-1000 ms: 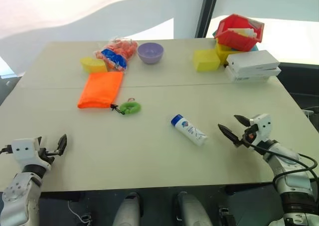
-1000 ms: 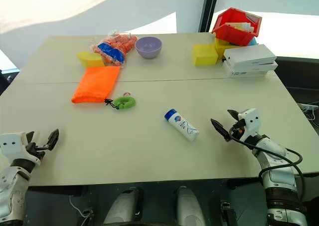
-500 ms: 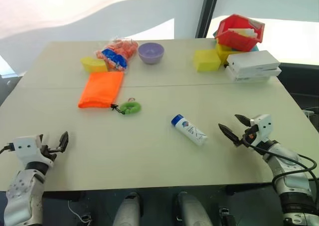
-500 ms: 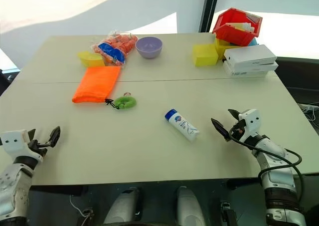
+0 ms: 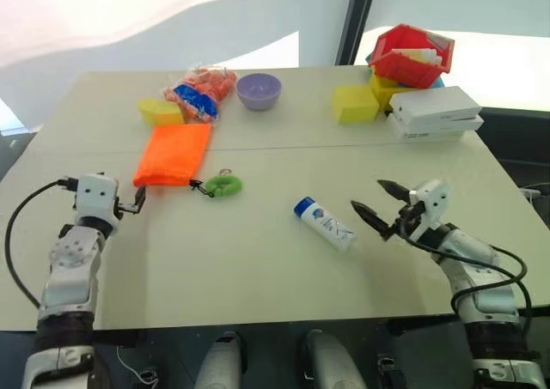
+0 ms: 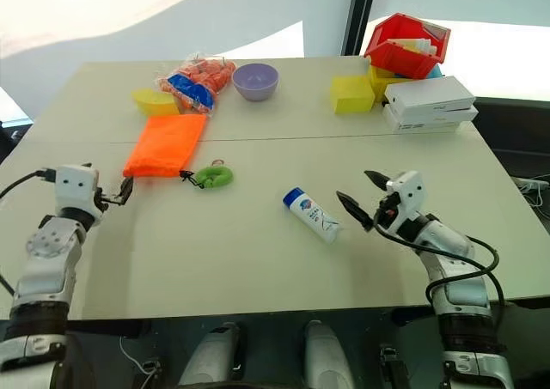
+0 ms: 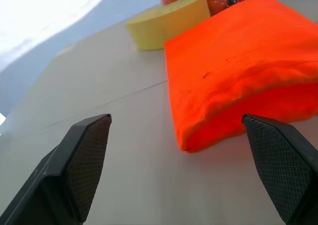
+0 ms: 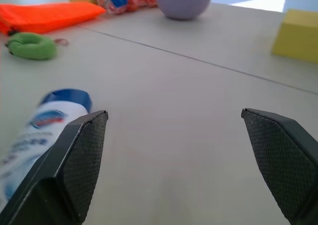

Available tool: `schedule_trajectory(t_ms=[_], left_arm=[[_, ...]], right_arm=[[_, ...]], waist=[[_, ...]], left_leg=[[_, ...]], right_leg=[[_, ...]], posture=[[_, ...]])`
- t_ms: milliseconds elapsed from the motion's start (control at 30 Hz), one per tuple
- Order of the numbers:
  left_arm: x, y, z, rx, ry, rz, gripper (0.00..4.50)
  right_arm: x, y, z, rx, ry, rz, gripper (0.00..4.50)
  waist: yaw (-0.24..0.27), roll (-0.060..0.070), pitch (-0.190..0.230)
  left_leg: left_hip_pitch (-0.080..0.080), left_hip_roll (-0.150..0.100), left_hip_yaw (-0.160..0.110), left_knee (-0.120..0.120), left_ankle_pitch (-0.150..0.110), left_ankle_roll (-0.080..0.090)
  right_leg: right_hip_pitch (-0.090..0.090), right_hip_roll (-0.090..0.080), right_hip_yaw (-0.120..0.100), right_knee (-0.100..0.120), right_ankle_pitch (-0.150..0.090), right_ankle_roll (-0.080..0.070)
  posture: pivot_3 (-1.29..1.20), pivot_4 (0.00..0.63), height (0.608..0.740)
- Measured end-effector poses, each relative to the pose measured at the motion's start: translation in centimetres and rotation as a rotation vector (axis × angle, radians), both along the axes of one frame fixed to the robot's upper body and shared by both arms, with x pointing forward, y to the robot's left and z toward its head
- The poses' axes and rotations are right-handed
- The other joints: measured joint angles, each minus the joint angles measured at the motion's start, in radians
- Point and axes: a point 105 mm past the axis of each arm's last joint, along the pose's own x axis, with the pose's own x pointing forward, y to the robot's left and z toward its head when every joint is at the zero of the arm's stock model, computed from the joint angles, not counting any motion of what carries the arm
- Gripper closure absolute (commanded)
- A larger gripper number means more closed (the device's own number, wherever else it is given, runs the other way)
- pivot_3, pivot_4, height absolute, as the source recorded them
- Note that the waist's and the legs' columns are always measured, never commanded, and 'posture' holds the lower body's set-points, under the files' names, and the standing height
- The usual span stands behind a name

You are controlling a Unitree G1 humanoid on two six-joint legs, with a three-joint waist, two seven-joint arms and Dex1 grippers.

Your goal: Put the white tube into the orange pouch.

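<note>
Approaching the tube and pouch

Lying flat mid-table, the white tube point(image 5: 326, 223), blue-capped with blue-red print too small to read, sat just beside the gaping, empty right gripper point(image 5: 375, 206). The orange pouch point(image 5: 174, 153), nearer the table's left edge, lay just ahead of the left gripper point(image 7: 186, 178), likewise spread wide and empty.

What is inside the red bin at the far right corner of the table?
In the red bin, tilted on yellow blocks, pale box-like items show at the opening. Its walls hide what lies deeper.

Orange pouch point(image 5: 174, 154), blue-capped white tube point(image 5: 326, 223)
</note>
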Motion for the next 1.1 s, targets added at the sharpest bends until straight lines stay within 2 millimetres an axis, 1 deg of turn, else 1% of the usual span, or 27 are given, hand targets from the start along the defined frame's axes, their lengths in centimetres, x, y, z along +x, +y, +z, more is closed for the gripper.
schedule_trajectory(t_ms=[200, 300, 367, 500, 600, 700, 767, 800, 933, 967, 1100], left_arm=[[2.0, -0.1, -1.1, 0.076, 0.057, -0.006, 0.0], [3.1, -0.4, -1.3, 0.117, 0.071, -0.014, 0.0], [3.4, -0.3, -1.4, 0.126, 0.071, -0.005, 0.0], [4.2, 0.3, -1.2, 0.111, 0.067, 0.027, 0.0], [4.7, 0.4, -1.1, 0.097, 0.066, 0.032, 0.0], [5.0, 0.4, -1.1, 0.085, 0.065, 0.033, 0.78], [5.0, 0.5, -1.3, 0.081, 0.067, 0.033, 1.68], [4.9, 0.5, -1.4, 0.08, 0.068, 0.031, 2.26], [4.9, 0.4, -1.5, 0.079, 0.066, 0.024, 4.26], [4.9, 0.4, -1.3, 0.081, 0.056, 0.02, 4.45], [4.8, -0.1, -1.1, 0.065, 0.034, -0.026, 4.45]], right_arm=[[-1.5, 3.6, 0.9, -0.018, -0.002, 0.128, 0.04], [-2.2, 5.6, 1.1, -0.011, -0.005, 0.187, 0.04], [-2.4, 6.3, 1.1, -0.002, 0.0, 0.204, 0.04], [-3.0, 7.2, 0.8, 0.003, 0.017, 0.228, 0.04], [-3.1, 7.9, 0.5, 0.015, 0.026, 0.24, 0.04], [-3.1, 8.1, 0.4, 0.011, 0.029, 0.242, 0.0], [-3.1, 8.2, 0.3, 0.011, 0.029, 0.241, 0.0], [-3.1, 8.2, 0.3, 0.012, 0.029, 0.238, 0.0], [-3.1, 8.2, 0.3, 0.015, 0.028, 0.23, 0.0], [-3.1, 8.1, 0.2, 0.016, 0.031, 0.227, 0.0], [-3.1, 8.1, 0.2, 0.017, 0.032, 0.225, 0.0]], waist=[[0.002, 0.0, 0.0], [0.002, 0.0, 0.0], [0.002, 0.0, 0.0], [0.001, 0.0, 0.0], [0.001, 0.0, 0.0], [0.001, -0.001, 0.0], [0.001, -0.001, 0.0], [0.001, -0.001, 0.0], [0.001, -0.001, 0.0], [0.001, -0.001, 0.0], [0.001, -0.001, 0.0]], left_leg=[[0.0, 0.0, 0.0, 0.0, 0.0, 0.0], [0.0, 0.0, 0.0, 0.0, 0.0, 0.0], [0.0, 0.0, 0.0, 0.001, 0.0, 0.0], [0.0, 0.0, 0.0, 0.001, 0.0, 0.0], [0.0, 0.0, 0.0, 0.001, 0.0, 0.0], [0.0, 0.0, 0.0, 0.001, 0.0, 0.0], [0.0, 0.0, 0.0, 0.001, 0.0, 0.0], [0.0, 0.0, 0.0, 0.001, 0.0, 0.0], [0.0, 0.0, 0.0, 0.001, 0.0, 0.0], [0.0, 0.0, 0.0, 0.001, 0.0, 0.0], [0.0, 0.0, 0.0, 0.001, 0.0, -0.001]], right_leg=[[0.0, 0.0, 0.0, 0.0, 0.001, 0.001], [0.0, 0.0, 0.0, 0.0, 0.001, 0.002], [0.0, 0.0, 0.0, 0.0, 0.002, 0.003], [0.0, 0.0, 0.0, 0.0, 0.003, 0.005], [0.0, 0.0, 0.0, 0.001, 0.003, 0.005], [0.0, 0.0, -0.001, 0.001, 0.003, 0.005], [0.0, 0.0, -0.001, 0.001, 0.003, 0.005], [0.0, 0.0, -0.001, 0.001, 0.003, 0.005], [0.0, 0.0, -0.001, 0.001, 0.003, 0.005], [0.0, 0.0, -0.001, 0.001, 0.003, 0.005], [0.0, 0.0, -0.001, 0.001, 0.003, 0.005]], posture=[[0.0, 0.15, 0.74], [0.0, 0.15, 0.74], [0.0, 0.15, 0.74], [0.0, 0.15, 0.74], [0.0, 0.15, 0.74], [0.0, 0.15, 0.74], [0.0, 0.15, 0.74], [0.0, 0.15, 0.74], [0.0, 0.15, 0.74], [0.0, 0.15, 0.74], [0.0, 0.15, 0.74]])
